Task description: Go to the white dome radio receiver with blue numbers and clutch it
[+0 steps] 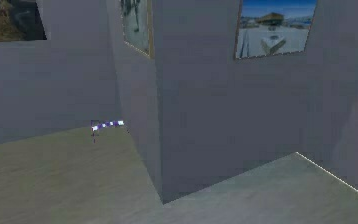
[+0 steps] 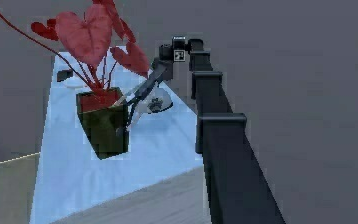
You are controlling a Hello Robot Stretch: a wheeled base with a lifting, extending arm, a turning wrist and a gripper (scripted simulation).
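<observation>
In the arm side view the dark arm [image 2: 222,140] reaches up over a pale blue tabletop [image 2: 67,175]. At its far end the gripper [image 2: 132,106] points its thin fingers [image 2: 142,97] toward a dark square pot [image 2: 105,128] holding a plant with red heart-shaped leaves [image 2: 85,35]. A small pale dome [image 2: 159,102], likely the radio receiver, sits on the table just beside the fingers; its numbers are too small to make out. I cannot tell how the claw stands or whether it holds anything. The forward view shows grey walls with framed pictures [image 1: 275,25] and a small blue-white speckled thing [image 1: 106,125] low by the wall.
</observation>
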